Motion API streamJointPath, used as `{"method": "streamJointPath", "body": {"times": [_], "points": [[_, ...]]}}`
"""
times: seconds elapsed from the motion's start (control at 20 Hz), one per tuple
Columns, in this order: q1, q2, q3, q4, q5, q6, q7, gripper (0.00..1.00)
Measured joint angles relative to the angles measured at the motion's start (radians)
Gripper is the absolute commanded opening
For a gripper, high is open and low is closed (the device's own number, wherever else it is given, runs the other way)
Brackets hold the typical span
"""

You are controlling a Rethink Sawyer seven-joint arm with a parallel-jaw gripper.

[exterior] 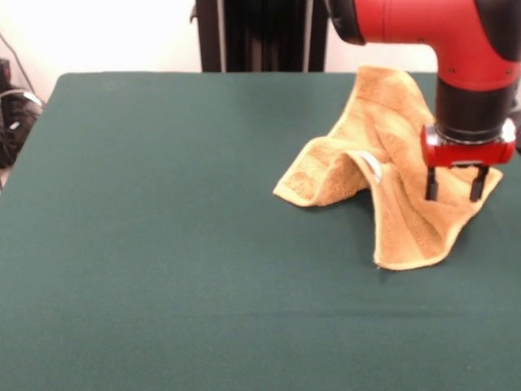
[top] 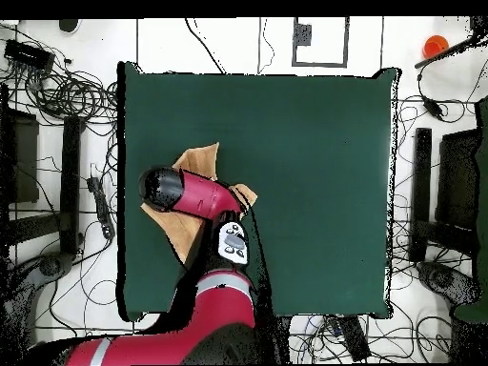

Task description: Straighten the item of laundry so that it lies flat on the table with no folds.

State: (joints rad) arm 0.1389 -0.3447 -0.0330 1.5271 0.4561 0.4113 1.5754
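The item of laundry [exterior: 391, 147] is a golden-orange towel, rumpled and folded over itself at the right side of the green table [exterior: 163, 204]. One fold stands up as a ridge, with a small white label [exterior: 370, 165] showing on it. My gripper [exterior: 454, 189] hangs open just over the towel's right part, its two black fingers apart with nothing between them. In the overhead view the red arm [top: 195, 195] covers most of the towel [top: 202, 157], which lies near the table's [top: 315, 172] left edge. The gripper itself is hidden there.
The towel lies close to the table's side edge, with wide green cloth on its other side. Cables and equipment [top: 67, 95] lie on the floor around the table. A small orange object [top: 436, 45] sits beyond one corner.
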Motion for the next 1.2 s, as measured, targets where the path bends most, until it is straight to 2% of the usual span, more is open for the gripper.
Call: {"method": "streamJointPath", "body": {"times": [0.7, 0.95, 1.2], "points": [[0.014, 0.045, 0.051, -0.097, 0.021, 0.035, 0.0, 1.0], [0.046, 0.089, 0.005, -0.169, 0.02, 0.081, 0.0, 1.0], [0.089, 0.097, -0.063, -0.203, 0.018, 0.139, 0.0, 1.0]]}}
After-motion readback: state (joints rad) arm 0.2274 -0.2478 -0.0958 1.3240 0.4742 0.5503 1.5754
